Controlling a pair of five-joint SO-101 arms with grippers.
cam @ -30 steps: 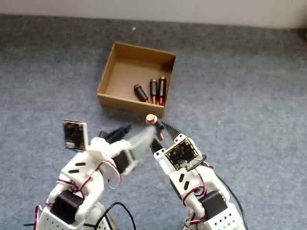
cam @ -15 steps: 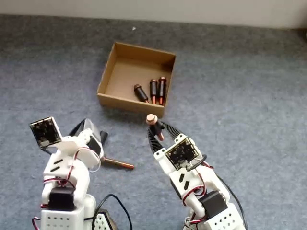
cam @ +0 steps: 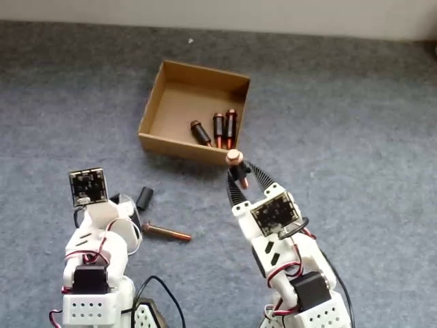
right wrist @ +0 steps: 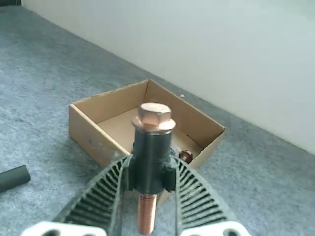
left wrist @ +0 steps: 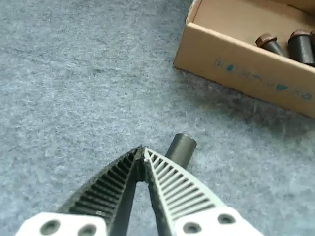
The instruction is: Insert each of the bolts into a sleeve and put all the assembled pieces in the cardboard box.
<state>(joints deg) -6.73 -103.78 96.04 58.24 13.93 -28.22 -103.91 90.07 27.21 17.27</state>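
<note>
Our assembled piece [right wrist: 149,147], poised for the cardboard box [right wrist: 93,132].
Right gripper [right wrist: 149,166] clasps it — left gripper [left wrist: 143,150] pinched empty, spare sleeve [left wrist: 181,147] just past its tips.

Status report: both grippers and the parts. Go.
Right gripper shut on assembled bolt and sleeve, near cardboard box front wall. Left gripper shut, empty, by loose sleeve. Loose bolt on carpet. Nothing blocking the box.

An indoor room, perhaps an office: grey carpet [cam: 355,102] against a pale wall [cam: 205,9].
</note>
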